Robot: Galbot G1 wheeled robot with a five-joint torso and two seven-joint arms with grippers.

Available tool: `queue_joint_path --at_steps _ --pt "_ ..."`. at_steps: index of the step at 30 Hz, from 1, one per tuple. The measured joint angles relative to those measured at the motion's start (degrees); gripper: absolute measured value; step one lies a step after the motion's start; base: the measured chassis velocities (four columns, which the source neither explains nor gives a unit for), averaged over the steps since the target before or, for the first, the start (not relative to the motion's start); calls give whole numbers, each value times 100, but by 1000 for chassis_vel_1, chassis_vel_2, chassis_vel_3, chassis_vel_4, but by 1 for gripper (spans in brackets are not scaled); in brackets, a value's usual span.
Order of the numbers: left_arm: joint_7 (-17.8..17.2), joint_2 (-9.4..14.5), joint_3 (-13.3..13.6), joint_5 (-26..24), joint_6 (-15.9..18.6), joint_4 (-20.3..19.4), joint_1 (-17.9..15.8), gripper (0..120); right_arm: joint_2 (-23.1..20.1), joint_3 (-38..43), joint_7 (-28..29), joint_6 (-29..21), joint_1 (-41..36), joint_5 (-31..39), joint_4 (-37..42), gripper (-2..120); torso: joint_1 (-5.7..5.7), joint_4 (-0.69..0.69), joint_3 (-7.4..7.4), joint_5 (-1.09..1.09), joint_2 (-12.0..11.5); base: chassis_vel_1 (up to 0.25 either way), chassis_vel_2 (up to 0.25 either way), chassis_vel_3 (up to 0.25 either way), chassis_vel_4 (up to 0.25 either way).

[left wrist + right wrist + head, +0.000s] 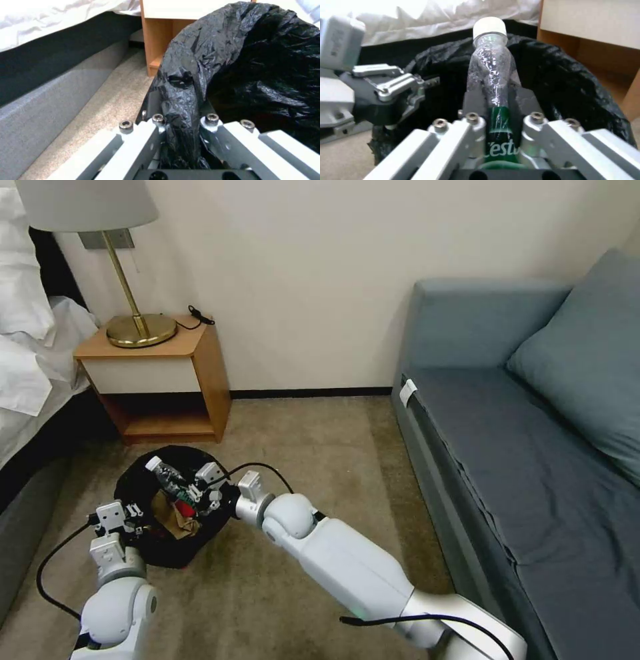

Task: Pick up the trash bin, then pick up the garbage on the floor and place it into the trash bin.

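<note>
Carpet (320, 460), beige and short-piled, lies beneath the trash bin (143, 490), a small round vessel lined with crinkly, glossy black plastic, positioned in front of a wooden nightstand (167, 380) and beside the bed (27, 380). The left hand (130, 511) is clenched on the near rim of the trash bin; in the left wrist view its pale metal fingers (156, 125) pinch a fold of the black liner between them. The right hand (200, 492) is over the bin's opening, grasping the bottle (167, 473), a slender clear plastic piece with a white cap and a green label; in the right wrist view the bottle (491, 82) runs lengthwise between the fingers (533, 120), cap pointing away from the wrist, with the label at the base of the grip. Inside the bin lie crumpled tan paper (175, 517) and a red-and-white wrapper (185, 507). A brass-based lamp (137, 323) stands on the nightstand; a blue-grey upholstered sofa (520, 447) occupies the robot's right.
</note>
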Motion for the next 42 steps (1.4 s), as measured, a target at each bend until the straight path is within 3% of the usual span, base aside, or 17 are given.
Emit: queue_joint_path --at_steps 23,42 --pt "-3 -8 -5 -32 -5 3 38 4 -97 104 138 -14 -60 -124 -56 96 0 0 0 1 0 0 0 0 0" --pt "-4 14 -9 -66 -25 18 37 4 -133 1096 484 -13 232 -46 -417 100 0 0 0 1 0 0 0 0 0"
